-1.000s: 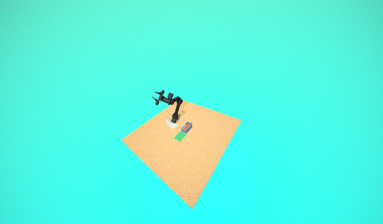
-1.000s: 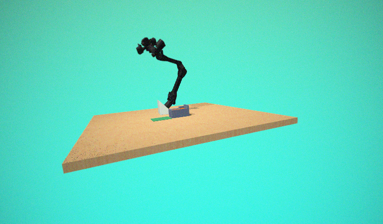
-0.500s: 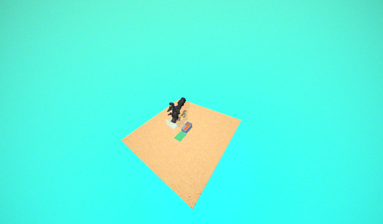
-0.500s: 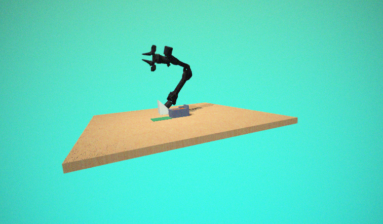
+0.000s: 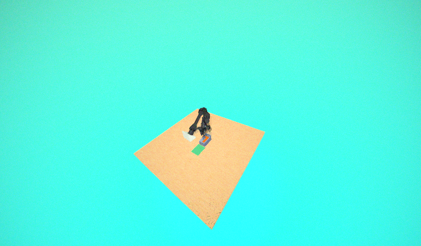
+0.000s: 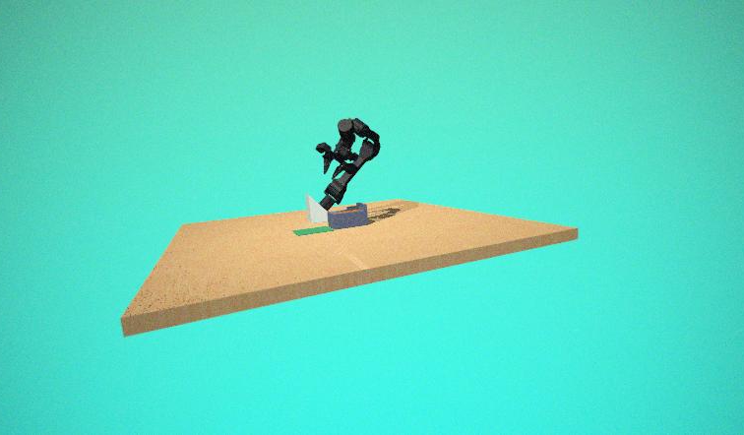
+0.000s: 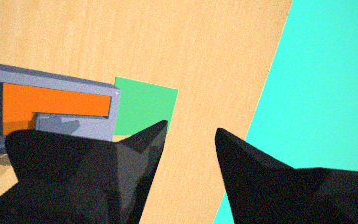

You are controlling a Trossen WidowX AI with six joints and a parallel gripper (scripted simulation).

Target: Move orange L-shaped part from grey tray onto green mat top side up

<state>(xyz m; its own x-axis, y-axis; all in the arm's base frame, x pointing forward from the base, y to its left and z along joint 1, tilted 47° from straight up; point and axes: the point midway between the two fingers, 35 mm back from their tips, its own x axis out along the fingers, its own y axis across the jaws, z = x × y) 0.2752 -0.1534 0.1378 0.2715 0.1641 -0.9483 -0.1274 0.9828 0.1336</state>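
Note:
The orange L-shaped part (image 5: 205,139) (image 6: 353,210) (image 7: 55,97) lies in the pocket of the grey tray (image 5: 201,144) (image 6: 347,218) (image 7: 95,130), and neither end looks raised. Its wider end is at the left in the wrist view, where the left finger partly hides the tray. The green mat (image 5: 198,149) (image 6: 312,231) (image 7: 145,102) lies flat beside the tray's end, with nothing on it. My gripper (image 6: 330,175) (image 7: 191,129) is partly open with nothing between its fingers. It hangs well above the table, clear of the tray and part.
A white upright panel (image 5: 188,136) (image 6: 314,211) stands by the arm's base, close to the tray. The wooden table (image 5: 206,177) (image 6: 229,259) (image 7: 205,50) carries everything; one edge of it shows at the right in the wrist view.

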